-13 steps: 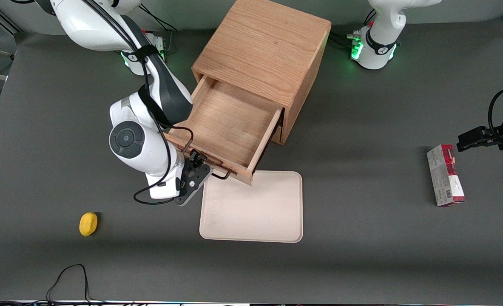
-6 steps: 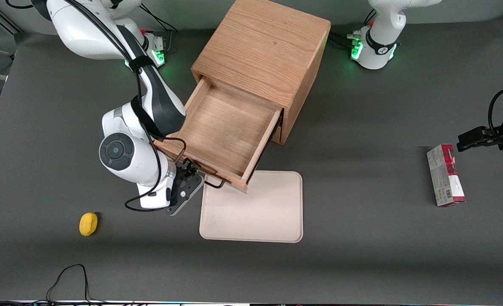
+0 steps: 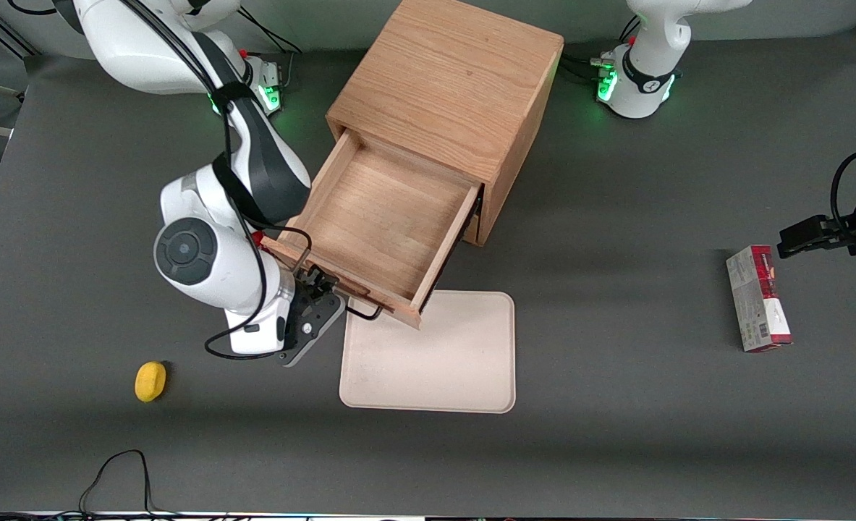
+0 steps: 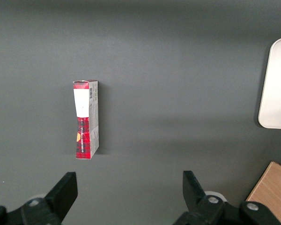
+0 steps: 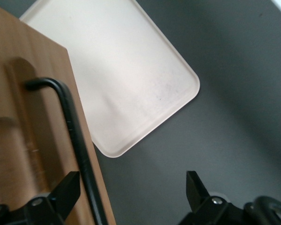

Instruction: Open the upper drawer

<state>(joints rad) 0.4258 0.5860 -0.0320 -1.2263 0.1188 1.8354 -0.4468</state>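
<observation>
The upper drawer (image 3: 380, 217) of the oak cabinet (image 3: 449, 79) is pulled far out, and its inside is bare wood. Its thin black wire pull (image 3: 364, 314) runs along the drawer front, on the side nearest the front camera. My right gripper (image 3: 318, 288) is at that drawer front, at the end of the pull nearer the working arm's end. In the right wrist view the gripper (image 5: 131, 187) is open wide. The pull (image 5: 72, 136) passes between the fingers, close to one finger (image 5: 68, 187), against the drawer front (image 5: 33, 117). The lower drawer is hidden under the upper one.
A beige tray (image 3: 435, 354) lies flat just in front of the open drawer, also in the right wrist view (image 5: 117, 75). A small yellow object (image 3: 150, 380) lies toward the working arm's end. A red and white box (image 3: 758, 298) lies toward the parked arm's end, also in the left wrist view (image 4: 86, 119).
The drawer slid a little farther out, then stayed still. My right arm's wrist has shifted toward the working arm's end of the table, along the drawer front.
</observation>
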